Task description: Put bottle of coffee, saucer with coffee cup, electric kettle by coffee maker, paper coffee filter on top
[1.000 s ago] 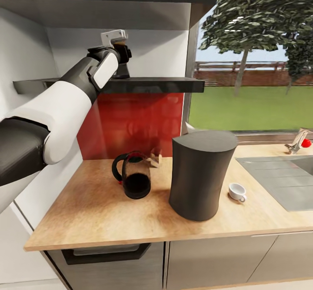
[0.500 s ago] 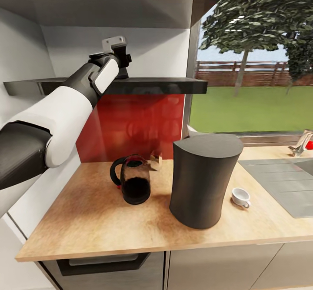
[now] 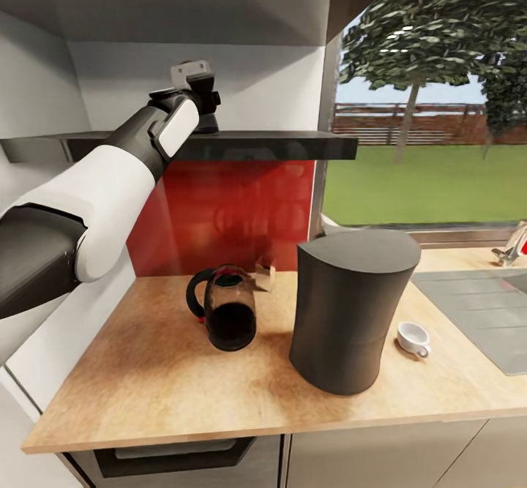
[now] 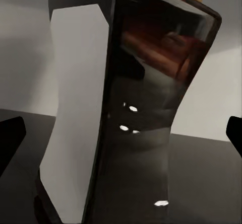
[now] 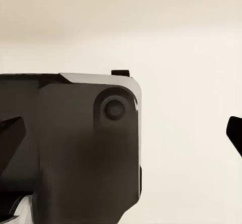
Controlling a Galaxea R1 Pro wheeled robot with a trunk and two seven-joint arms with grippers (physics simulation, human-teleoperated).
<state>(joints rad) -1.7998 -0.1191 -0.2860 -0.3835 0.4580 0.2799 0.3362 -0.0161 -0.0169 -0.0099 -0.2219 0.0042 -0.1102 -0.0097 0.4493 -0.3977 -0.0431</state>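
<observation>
Dark glass fills the left wrist view: the bottle of coffee (image 4: 136, 113) stands upright on the kitchen shelf (image 3: 278, 144), between the fingers of the left gripper (image 3: 207, 107), which are spread wide at either side and not touching it. Nothing is moved yet, I judge. Below, on the worktop (image 3: 168, 378), the coffee maker (image 3: 351, 305) stands in place with the electric kettle (image 3: 228, 317) to its left and the coffee cup (image 3: 414, 338) to its right, with no saucer under it. The right gripper's fingers are also apart, holding nothing.

Bright window daylight, soft shadows, slightly blurry renders
</observation>
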